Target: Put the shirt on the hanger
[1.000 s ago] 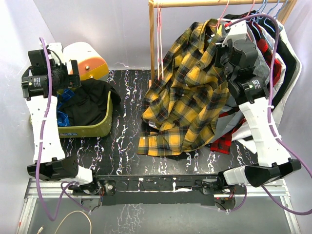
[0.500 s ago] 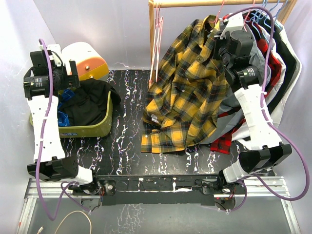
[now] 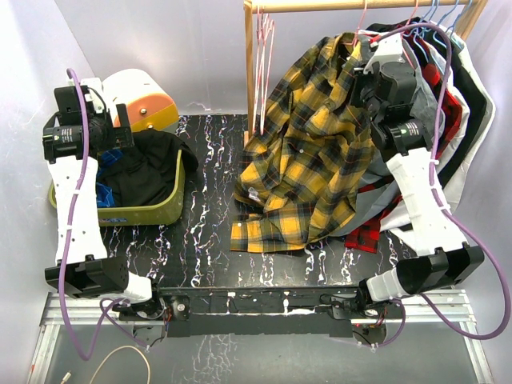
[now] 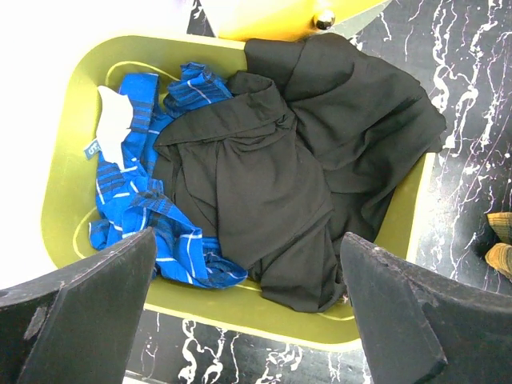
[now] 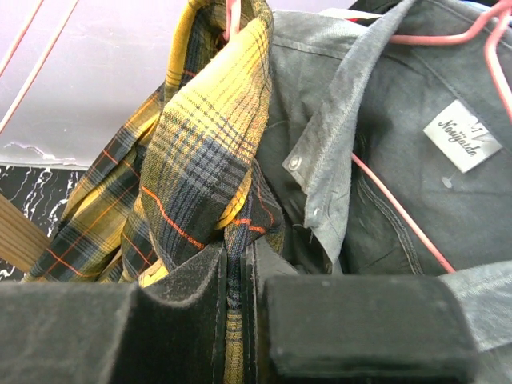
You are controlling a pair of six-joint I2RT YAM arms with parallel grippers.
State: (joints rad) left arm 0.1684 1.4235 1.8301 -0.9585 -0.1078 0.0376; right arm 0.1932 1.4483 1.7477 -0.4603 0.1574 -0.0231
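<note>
The yellow, black and green plaid shirt (image 3: 308, 152) hangs from its collar near the rail, its hem resting on the black marbled table. My right gripper (image 3: 366, 58) is shut on a fold of the collar, seen pinched between the pads in the right wrist view (image 5: 240, 256). A pink hanger hook (image 5: 230, 20) shows inside the shirt's collar (image 5: 208, 120); the rest of the hanger is hidden by cloth. My left gripper (image 3: 120, 128) is open and empty above the basket, also seen in the left wrist view (image 4: 246, 240).
An olive basket (image 3: 174, 200) at left holds a black garment (image 4: 304, 152) and blue plaid cloth (image 4: 144, 200). A wooden post (image 3: 249, 72) and rail (image 3: 360, 5) carry spare pink hangers (image 3: 261, 48). A grey shirt (image 5: 416, 176) on another pink hanger and other clothes hang at right.
My right gripper has moved down slightly with the collar, the shirt and its hem staying nearly where they were. The left arm has barely moved.
</note>
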